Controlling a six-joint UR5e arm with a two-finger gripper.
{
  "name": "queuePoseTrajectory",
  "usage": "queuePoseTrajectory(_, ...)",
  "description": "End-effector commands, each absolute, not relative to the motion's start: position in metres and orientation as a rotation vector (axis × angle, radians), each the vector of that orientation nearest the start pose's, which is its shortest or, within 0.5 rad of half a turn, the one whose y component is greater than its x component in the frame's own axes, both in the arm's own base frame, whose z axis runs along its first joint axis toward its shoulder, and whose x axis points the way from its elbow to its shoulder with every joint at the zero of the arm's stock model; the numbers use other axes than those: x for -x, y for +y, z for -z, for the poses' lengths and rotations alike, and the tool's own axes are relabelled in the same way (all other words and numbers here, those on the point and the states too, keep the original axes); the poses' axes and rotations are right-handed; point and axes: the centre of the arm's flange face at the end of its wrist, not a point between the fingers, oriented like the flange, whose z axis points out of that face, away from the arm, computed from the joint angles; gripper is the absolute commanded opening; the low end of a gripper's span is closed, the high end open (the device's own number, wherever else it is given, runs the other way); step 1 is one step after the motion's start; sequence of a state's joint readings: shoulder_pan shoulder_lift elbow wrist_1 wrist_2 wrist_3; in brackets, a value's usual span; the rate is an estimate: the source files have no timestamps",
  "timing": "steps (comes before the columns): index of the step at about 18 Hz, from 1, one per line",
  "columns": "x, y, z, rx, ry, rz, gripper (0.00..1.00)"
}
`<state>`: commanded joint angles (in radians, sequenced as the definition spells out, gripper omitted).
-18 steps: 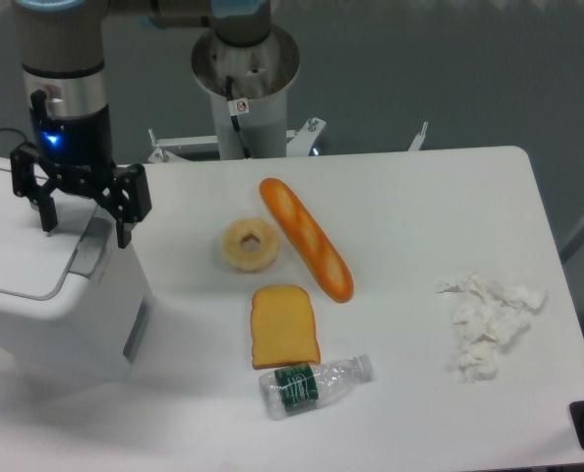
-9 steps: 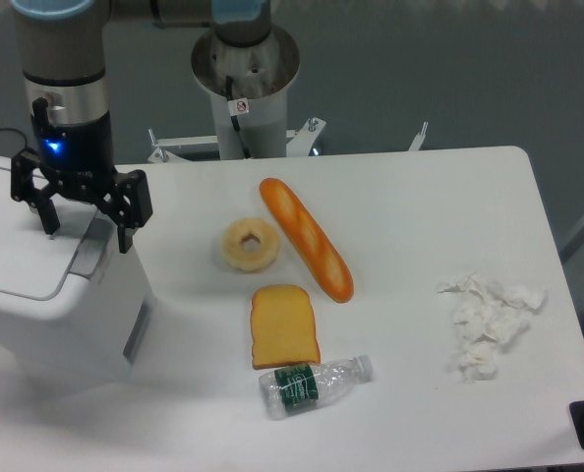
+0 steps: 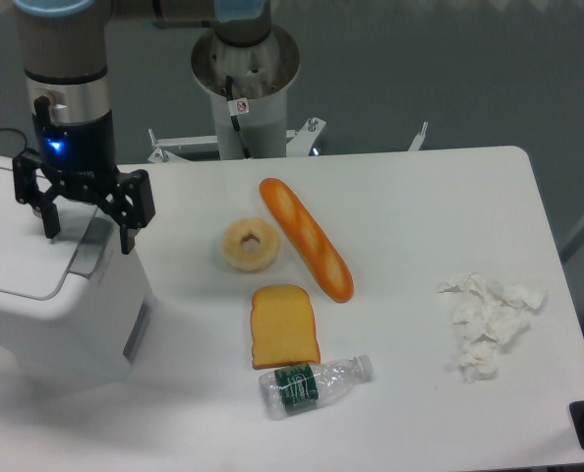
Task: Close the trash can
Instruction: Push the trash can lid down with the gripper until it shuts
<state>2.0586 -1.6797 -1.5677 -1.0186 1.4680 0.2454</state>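
Gripper (image 3: 87,221) spread over one trash can (image 3: 51,305).

Smooth white plastic trash can (image 3: 36,295), glossy baguette (image 3: 306,239), crumpled paper tissue (image 3: 487,323).

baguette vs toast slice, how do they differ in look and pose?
The baguette is long, narrow and orange, lying diagonally. The toast slice is squarish, flat and paler yellow-brown, lying roughly square to the table edge. The baguette is nearer the robot base than the toast slice. Both lie flat on the white table.
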Motion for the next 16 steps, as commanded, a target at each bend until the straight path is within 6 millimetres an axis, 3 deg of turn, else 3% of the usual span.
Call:
queuePoseTrajectory(9, 0.148, 0.573, -0.489, 2.682, -0.308, -0.087, 1.00)
queuePoseTrajectory(16, 0.155, 0.565, -0.536, 2.603, -0.325, -0.125, 1.00)
